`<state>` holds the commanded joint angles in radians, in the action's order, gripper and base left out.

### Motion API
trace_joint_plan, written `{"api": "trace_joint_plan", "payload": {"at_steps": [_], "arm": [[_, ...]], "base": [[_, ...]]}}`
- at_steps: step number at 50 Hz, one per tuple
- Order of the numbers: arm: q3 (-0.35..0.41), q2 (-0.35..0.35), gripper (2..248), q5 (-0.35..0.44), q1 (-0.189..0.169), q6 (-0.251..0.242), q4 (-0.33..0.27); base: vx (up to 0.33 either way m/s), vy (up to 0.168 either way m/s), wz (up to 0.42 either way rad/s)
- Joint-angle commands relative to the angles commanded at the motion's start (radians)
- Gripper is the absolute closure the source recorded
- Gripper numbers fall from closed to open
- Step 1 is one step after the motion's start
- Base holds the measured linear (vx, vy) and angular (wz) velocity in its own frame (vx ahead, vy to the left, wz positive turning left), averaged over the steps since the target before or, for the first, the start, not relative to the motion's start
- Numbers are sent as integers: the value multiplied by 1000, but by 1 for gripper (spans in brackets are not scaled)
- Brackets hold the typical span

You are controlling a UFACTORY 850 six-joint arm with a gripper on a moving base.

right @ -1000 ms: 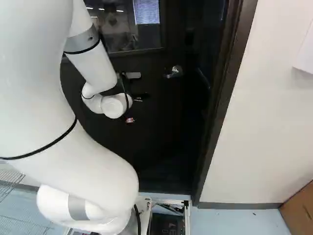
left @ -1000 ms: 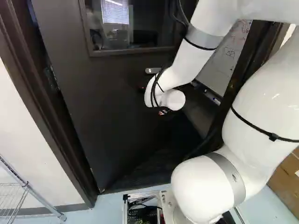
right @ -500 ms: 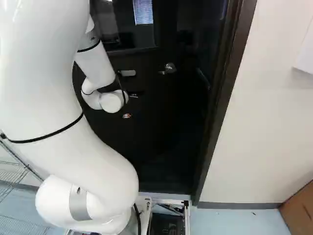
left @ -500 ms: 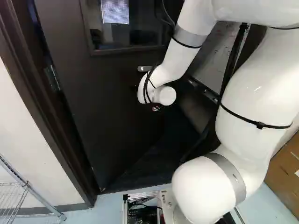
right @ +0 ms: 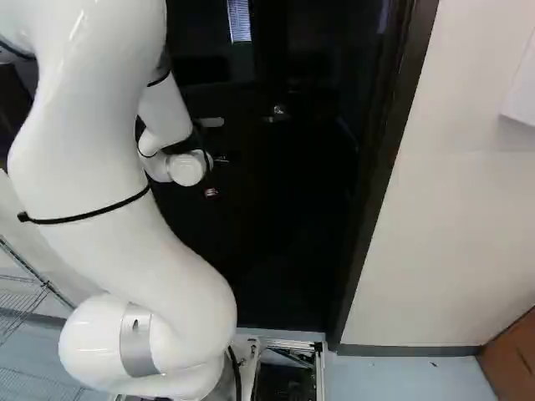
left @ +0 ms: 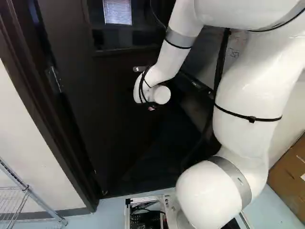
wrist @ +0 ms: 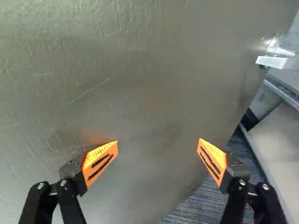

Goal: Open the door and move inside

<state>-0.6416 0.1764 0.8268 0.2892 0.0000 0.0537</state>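
The dark door [left: 112,124] stands partly open, swung inward away from the base, its window in the upper part. Its silver lever handle [right: 278,113] shows right of my wrist in the right base view. In the left base view my gripper [left: 151,108] is low at the door face, below handle height, mostly hidden by the wrist. The wrist view shows the gripper [wrist: 158,141] open, fingers wide apart, with the flat door face [wrist: 140,84] ahead and nothing between them. The handle [wrist: 275,60] lies beyond one finger. Whether the fingertips touch the door, I cannot tell.
Dark door frame [right: 376,192] flanks the opening, with white wall [right: 468,225] beside it. A wire rack [left: 28,193] stands at the lower left, cardboard boxes [left: 290,176] at the right. Dark carpet [wrist: 201,205] and a whiteboard [left: 205,52] lie beyond the door.
The door has swung further inward, its handle shifting left in the right base view. My arm has reached forward with it, the wrist moving left in both base views. The base has not moved.
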Motion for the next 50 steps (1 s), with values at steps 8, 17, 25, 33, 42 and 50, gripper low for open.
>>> {"api": "trace_joint_plan", "payload": {"at_steps": [8, 17, 25, 33, 42, 50], "arm": [[-34, 30, 3, 0, 19, 0, 0], [-74, 65, 3, 0, 39, 0, 0], [-109, 95, 3, 0, 57, 0, 0], [-142, 123, 3, 0, 74, 0, 0], [-177, 153, 3, 0, 95, 0, 0], [-208, 178, 3, 0, 112, 0, 0]], "base": [[0, 0, 0], [0, 0, 0], [0, 0, 0], [0, 0, 0], [0, 0, 0], [0, 0, 0]]}}
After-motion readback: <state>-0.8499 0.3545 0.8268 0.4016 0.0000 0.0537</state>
